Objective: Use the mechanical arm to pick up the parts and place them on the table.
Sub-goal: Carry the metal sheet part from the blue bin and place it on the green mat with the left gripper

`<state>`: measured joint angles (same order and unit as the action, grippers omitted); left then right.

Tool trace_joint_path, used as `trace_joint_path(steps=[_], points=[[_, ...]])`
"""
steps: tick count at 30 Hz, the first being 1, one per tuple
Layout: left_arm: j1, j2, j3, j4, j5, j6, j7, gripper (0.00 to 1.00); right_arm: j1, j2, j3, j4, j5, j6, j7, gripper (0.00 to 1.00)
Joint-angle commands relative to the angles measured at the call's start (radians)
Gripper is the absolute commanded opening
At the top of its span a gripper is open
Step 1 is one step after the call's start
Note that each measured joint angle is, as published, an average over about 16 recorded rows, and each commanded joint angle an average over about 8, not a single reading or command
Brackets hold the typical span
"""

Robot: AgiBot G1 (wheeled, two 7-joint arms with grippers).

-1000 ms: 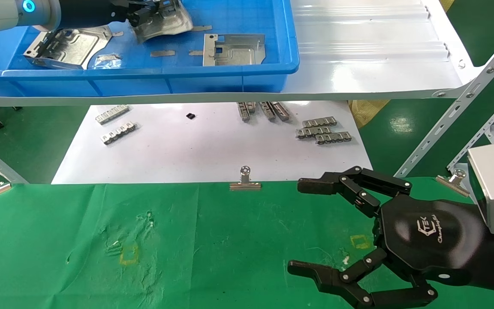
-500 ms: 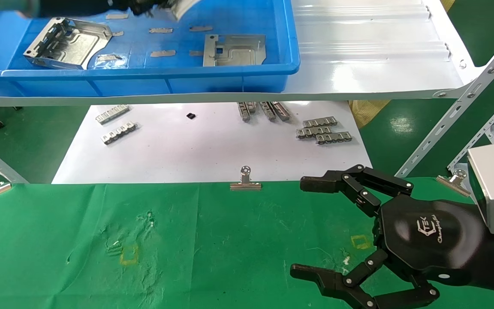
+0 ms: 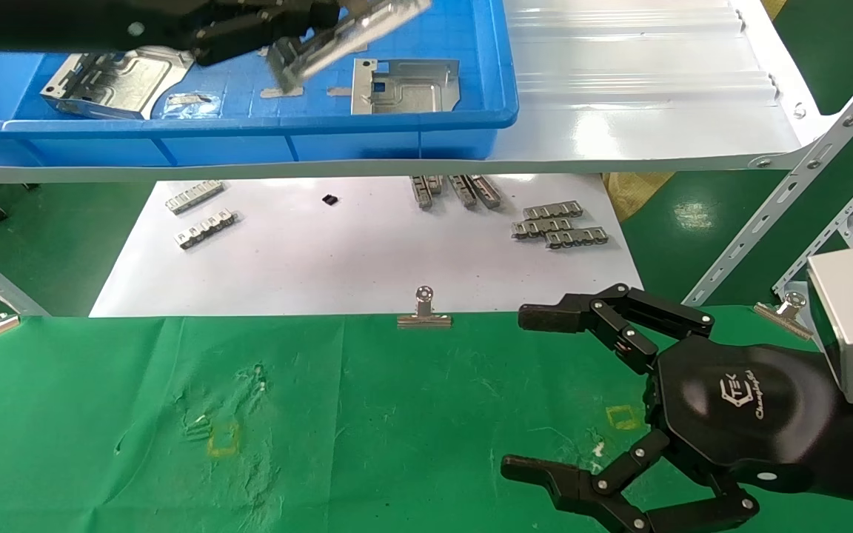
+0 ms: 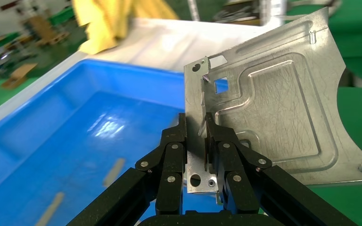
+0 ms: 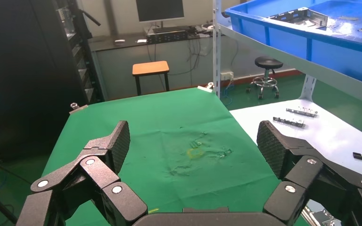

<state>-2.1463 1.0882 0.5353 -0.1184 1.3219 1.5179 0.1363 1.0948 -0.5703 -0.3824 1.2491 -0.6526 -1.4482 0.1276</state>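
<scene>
- The left tool (image 4: 195,141) is pressed together on a shiny metal part (image 3: 345,37), and the part is pinched by its folded rim, as seen in the left wrist view.
- The held part is up in the air above the blue bin (image 3: 412,126), which sits on the white shelf (image 3: 641,96) past the far edge of the desk (image 3: 397,414).
- In the head view the part is tilted, with one end lower than the other.
- Only a thin edge is held, so the grip is judged to be weak; the part should be moved slowly so it is not shaken loose.
- The part should be lifted clear of the bin wall first, so it is not bumped on the blue rim.
- Next it should be carried toward the near side and brought down over the green cloth, likely by the yellow square mark (image 3: 223,438) near the left corner of the desk.
- The white sheet (image 3: 338,259) with small ridged strips (image 3: 560,226) lies beyond the far edge of the desk; the part should not be dropped there.
- The part should be laid flat and low before it is let go, so it does not clatter or slide.
- Two more parts (image 3: 404,85) are left in the bin, so more trips are needed.
- The right tool (image 3: 537,392) is spread wide and parked over the near right corner of the desk; it should be kept out of the way.
</scene>
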Motion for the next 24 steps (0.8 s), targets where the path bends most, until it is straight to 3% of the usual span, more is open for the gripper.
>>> trace_joint_path(steps=[1, 8, 17, 24], points=[[0.003, -0.012, -0.005, -0.001, -0.006, 0.056, 0.024, 0.0, 0.0, 0.0, 0.0, 0.0, 0.0, 0.0, 0.0, 1.0], [0.094, -0.079, 0.032, -0.172, -0.088, 0.092, 0.058, 0.0, 0.0, 0.0, 0.0, 0.0, 0.0, 0.0, 0.0, 1.0], [0.31, -0.28, 0.147, -0.561, -0.333, 0.086, 0.066, 0.0, 0.0, 0.0, 0.0, 0.0, 0.0, 0.0, 0.0, 1.0], [0.423, -0.406, 0.277, -0.742, -0.344, 0.073, 0.302, 0.0, 0.0, 0.0, 0.0, 0.0, 0.0, 0.0, 0.0, 1.0]])
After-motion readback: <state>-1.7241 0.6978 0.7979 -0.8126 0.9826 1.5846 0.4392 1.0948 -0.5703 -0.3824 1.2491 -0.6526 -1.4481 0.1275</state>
